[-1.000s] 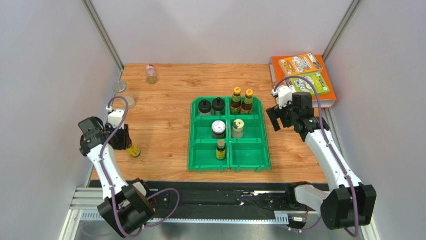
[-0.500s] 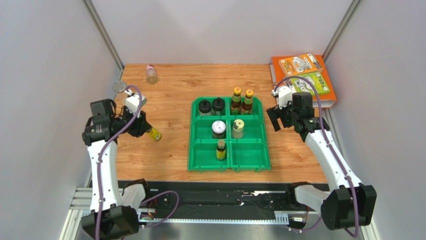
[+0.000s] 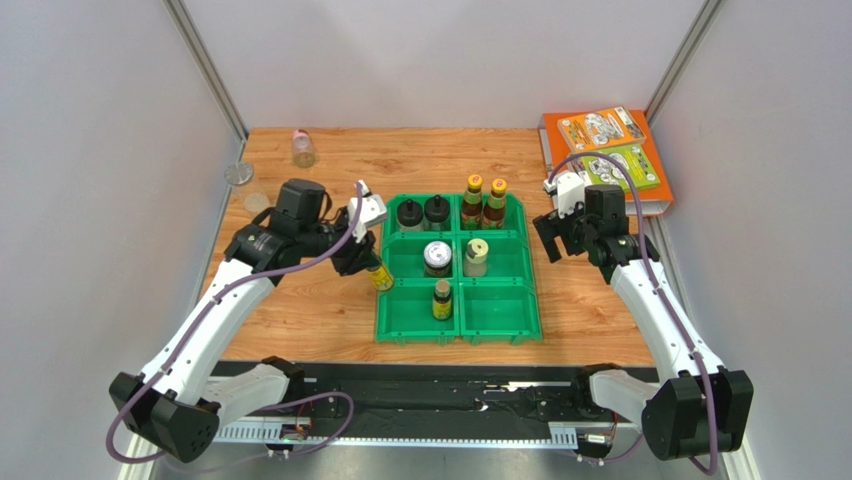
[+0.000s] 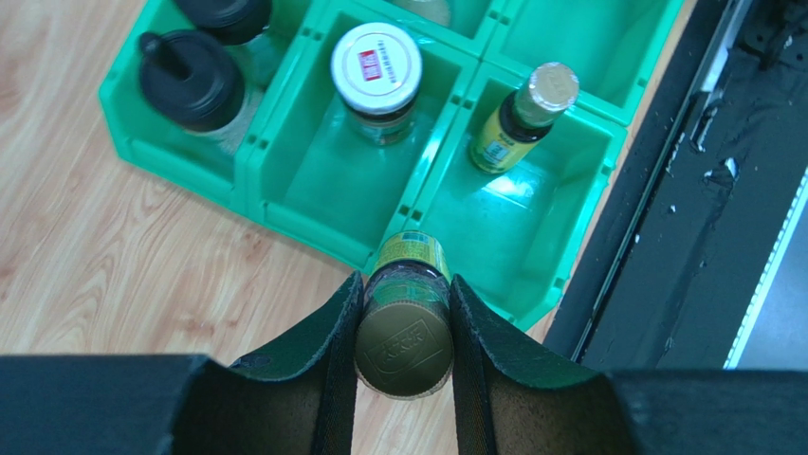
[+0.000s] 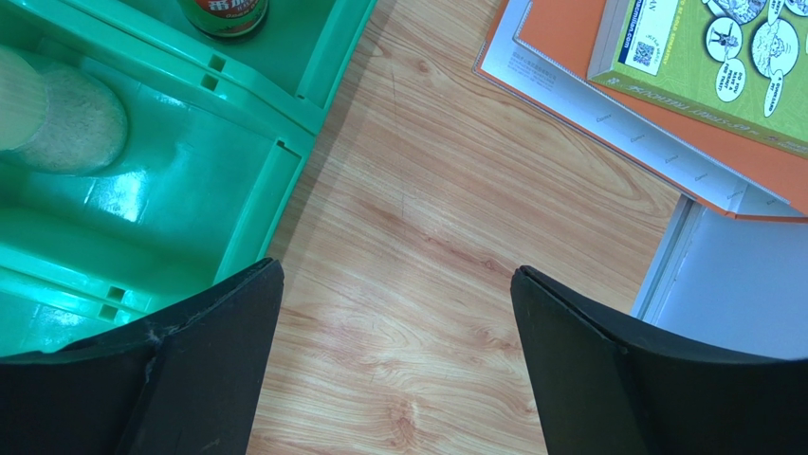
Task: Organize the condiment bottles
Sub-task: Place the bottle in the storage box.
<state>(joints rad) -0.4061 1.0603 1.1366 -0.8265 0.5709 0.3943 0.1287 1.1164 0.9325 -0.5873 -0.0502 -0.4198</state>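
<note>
- Transit nearly over: amber bottle (image 4: 404, 336) with a yellow label, clenched just under its gold cap by the left gripper (image 4: 405, 284), fingers (image 4: 332, 351) pressed on both sides of the neck
- Swung within the last second from the table's 8 o'clock edge, across bare wood, to the 9 o'clock wall of the green bin (image 3: 460, 338)
- Now hanging slightly tilted over that wall, about level with the divider between the middle-left and near-left compartments; not yet set down
- Small yellow-labelled bottle (image 3: 441, 299) upright in the near-left compartment, at 4 o'clock from the carried one; by the like labels, probably the intended neighbour
- Meaning for the task: one more stray off the table and about to join the seven standing in the bin
- Strays remaining: pink-capped bottle (image 3: 302, 148) at the table's 11 o'clock, and two clear pieces (image 3: 258, 203) near 10 o'clock, too small to tell apart
- Right gripper (image 5: 395, 273) spread wide and empty, unmoved over bare wood just off the bin's 3 o'clock wall, near the books (image 3: 605, 150)
- Next, by judgement: a short shift toward 4 o'clock, straightening, then lowering
- Risks: base catching on the divider, or a knock to the small bottle already inside
</note>
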